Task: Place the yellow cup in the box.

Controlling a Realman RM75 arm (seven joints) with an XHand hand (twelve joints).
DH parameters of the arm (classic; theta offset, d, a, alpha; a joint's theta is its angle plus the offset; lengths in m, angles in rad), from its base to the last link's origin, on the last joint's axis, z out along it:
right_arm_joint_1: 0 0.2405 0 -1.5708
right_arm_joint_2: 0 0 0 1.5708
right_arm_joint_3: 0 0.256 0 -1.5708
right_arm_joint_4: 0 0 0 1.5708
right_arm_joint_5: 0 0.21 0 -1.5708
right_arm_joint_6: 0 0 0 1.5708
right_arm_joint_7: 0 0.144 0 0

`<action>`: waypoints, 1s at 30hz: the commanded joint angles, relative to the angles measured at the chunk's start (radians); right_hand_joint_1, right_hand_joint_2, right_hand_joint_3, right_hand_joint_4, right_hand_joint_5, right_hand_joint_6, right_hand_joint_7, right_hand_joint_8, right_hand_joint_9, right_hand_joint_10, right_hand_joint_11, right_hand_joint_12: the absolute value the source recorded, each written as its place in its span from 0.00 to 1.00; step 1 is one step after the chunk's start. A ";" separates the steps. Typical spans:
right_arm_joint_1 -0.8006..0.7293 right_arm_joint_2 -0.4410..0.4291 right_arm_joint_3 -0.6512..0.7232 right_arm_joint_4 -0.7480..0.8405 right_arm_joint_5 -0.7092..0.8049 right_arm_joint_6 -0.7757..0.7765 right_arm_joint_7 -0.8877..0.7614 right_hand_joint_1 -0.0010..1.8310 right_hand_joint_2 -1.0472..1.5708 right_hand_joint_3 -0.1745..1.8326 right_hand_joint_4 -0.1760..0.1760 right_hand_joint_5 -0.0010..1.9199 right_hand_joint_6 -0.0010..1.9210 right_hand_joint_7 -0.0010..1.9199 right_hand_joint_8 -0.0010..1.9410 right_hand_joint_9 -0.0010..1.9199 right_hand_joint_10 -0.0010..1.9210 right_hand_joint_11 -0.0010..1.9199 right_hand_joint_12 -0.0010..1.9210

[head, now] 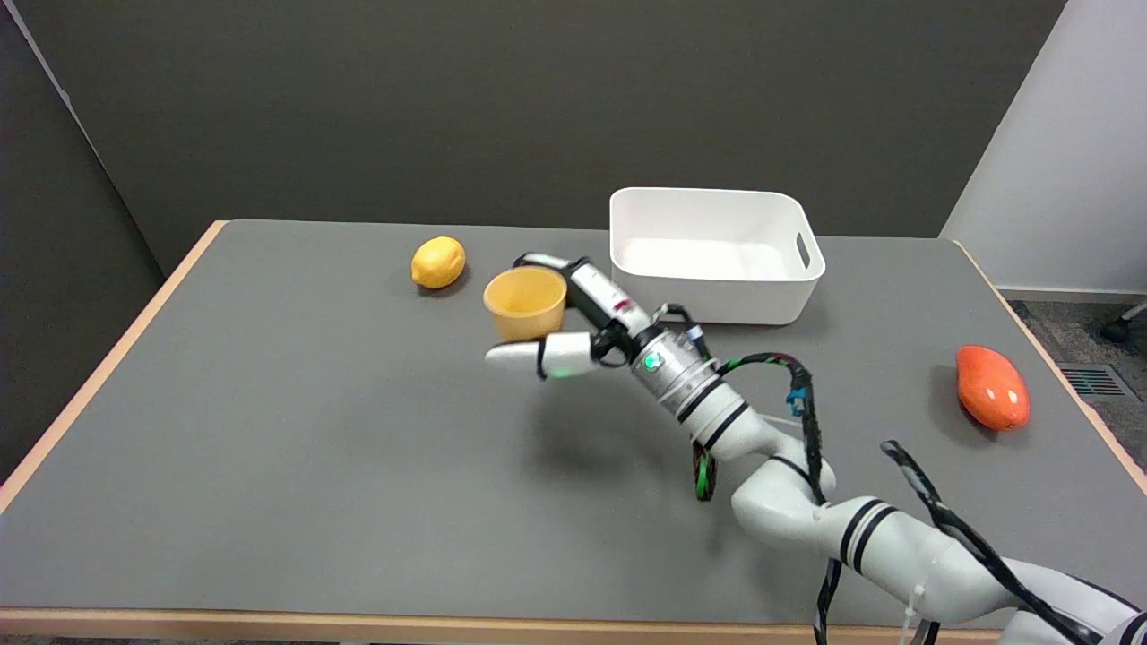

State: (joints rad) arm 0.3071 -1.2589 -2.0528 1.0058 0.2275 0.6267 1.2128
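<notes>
Robot hand (573,322) holds the cup (525,303) upright, mouth up, fingers wrapped behind it and thumb below. Cup is lifted clear of the table (296,448); its shadow falls on the surface below. It hangs between the lemon (438,262) and the box (712,255), just left of the box's near corner. Mango (991,388) lies well apart near the table's right edge.

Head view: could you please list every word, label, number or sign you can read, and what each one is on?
None can be read.
A small reddish mark on the robot hand is too blurred to read.
The yellow cup, white box, lemon and table show no writing.
</notes>
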 commanded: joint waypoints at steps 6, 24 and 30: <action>0.115 0.094 0.200 -0.016 0.226 0.002 -0.297 0.65 0.80 0.30 0.07 0.32 0.75 0.45 0.75 0.41 0.79 0.38 1.00; 0.325 0.123 0.163 -0.281 0.309 -0.121 -0.303 0.66 0.80 0.31 0.05 0.32 0.75 0.45 0.76 0.41 0.79 0.36 1.00; 0.396 0.103 0.082 -0.469 0.402 -0.137 -0.303 0.65 0.80 0.30 0.05 0.32 0.75 0.45 0.76 0.41 0.79 0.33 1.00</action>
State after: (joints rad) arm 0.5223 -1.1468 -1.8827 0.8657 0.4869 0.5576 0.9379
